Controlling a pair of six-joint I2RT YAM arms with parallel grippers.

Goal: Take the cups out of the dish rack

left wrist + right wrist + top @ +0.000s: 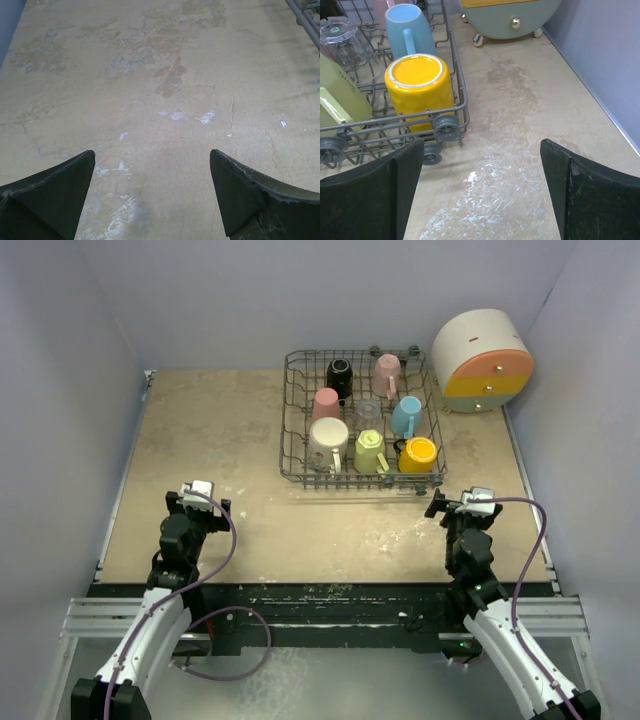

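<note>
The cups (368,410) are all held inside the dish rack (288,415), which is set at the upper right of the top view, well apart from the left arm but close to the right one. Eight are counted. A black mug (339,375) and a pink mug (388,370) are seen in the far row. A salmon tumbler (326,402), a clear glass (368,412) and a blue mug (406,415) are seen in the middle. A white cup (328,443), a pale green cup (370,450) and a yellow mug (418,453) are seen along the near edge. The yellow mug is stood mouth down with its base up, probably so that it drains, and it is kept in place by the wire wall touching it.

The left gripper (197,487) is held low over bare table (220,440) at the lower left, its jaws spread wide and nothing between them. The right gripper (478,498) is held just below the rack's near right corner, jaws equally wide and empty, with the yellow mug nearest to it.

Open room is found across the whole left half of the table. At the right, only a narrow strip is left between the rack, the round drawer box (482,360) and the side wall (600,50), so any lift there is judged best made straight up over the rim.
</note>
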